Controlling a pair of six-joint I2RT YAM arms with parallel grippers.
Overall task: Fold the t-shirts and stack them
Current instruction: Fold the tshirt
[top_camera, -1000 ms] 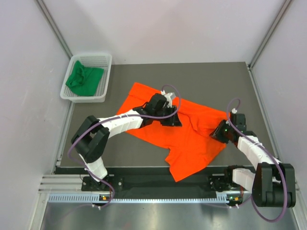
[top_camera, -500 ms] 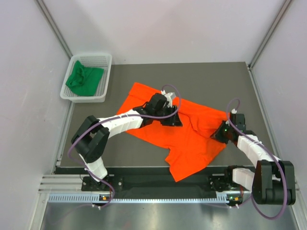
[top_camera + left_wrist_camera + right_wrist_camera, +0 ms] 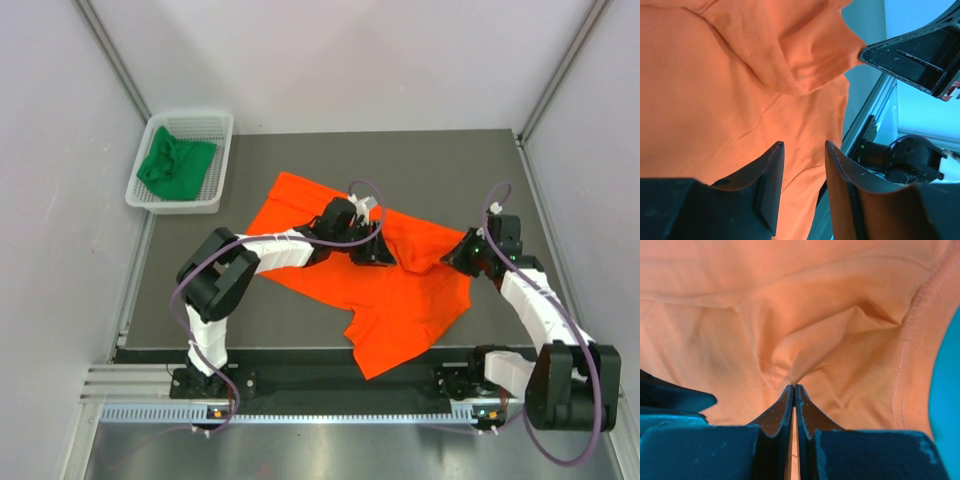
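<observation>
While the orange shirt lies rumpled and askew across the middle of the tabletop, the green shirt sits bunched in the basket at the far left corner, well apart. The right fingers are clenched on a small pinch of orange cloth near the shirt's right edge, beside a stitched hem, with the fabric peaked at their tips. The left fingers stand parted over the shirt's middle with nothing between them, and a raised fold lies just beyond them. The step in hand looks like spreading the orange shirt flat before any fold, so the task seems at an early stage. To do it well, the left fingers should come down on that ridge and take one layer only. Then the two arms should draw apart, low over the tabletop, so that wrinkles run out rather than bunch. The right pinch is thin, and a hard tug could slip it. A slow, even pull, with the hem as a guide, should leave the sleeves and bottom edge squared for folding.
</observation>
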